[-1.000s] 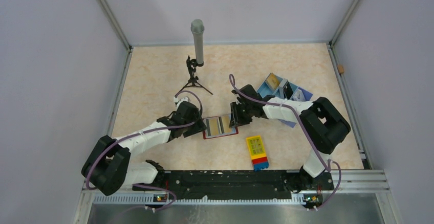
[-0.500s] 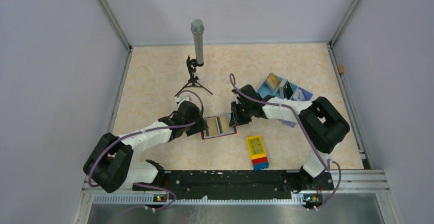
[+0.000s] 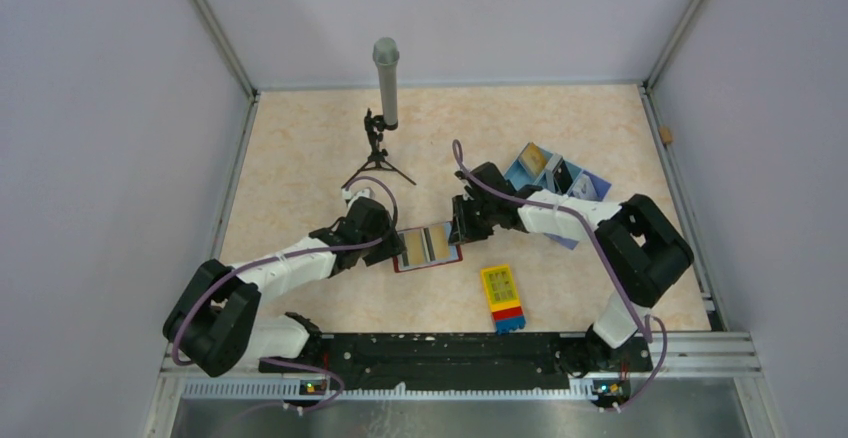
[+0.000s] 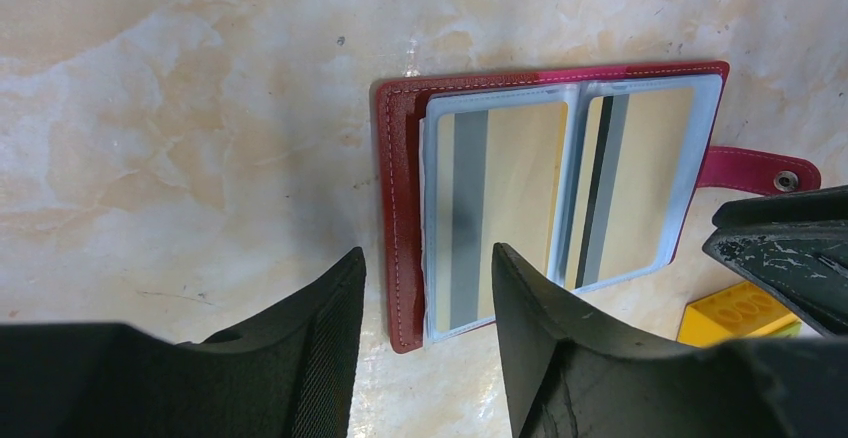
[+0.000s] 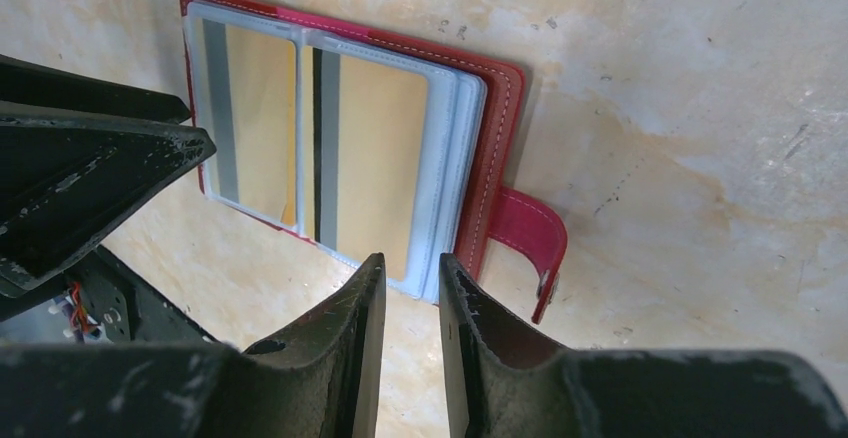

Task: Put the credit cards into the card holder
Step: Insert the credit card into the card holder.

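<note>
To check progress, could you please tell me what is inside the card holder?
The open card holder shows a gold card in one clear pocket and a second gold card beside it. Anything in pockets stacked beneath is covered.

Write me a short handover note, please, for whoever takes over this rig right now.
Left gripper: open, empty, straddling the card holder on the side away from its tab.
Right gripper: fingers nearly together at the pocket edge on the tab side; a pinch cannot be confirmed.
Done: two gold striped cards sit in the open holder's facing pockets.
Left: the tray beside the right arm seems to hold more cards, too small to count.
</note>
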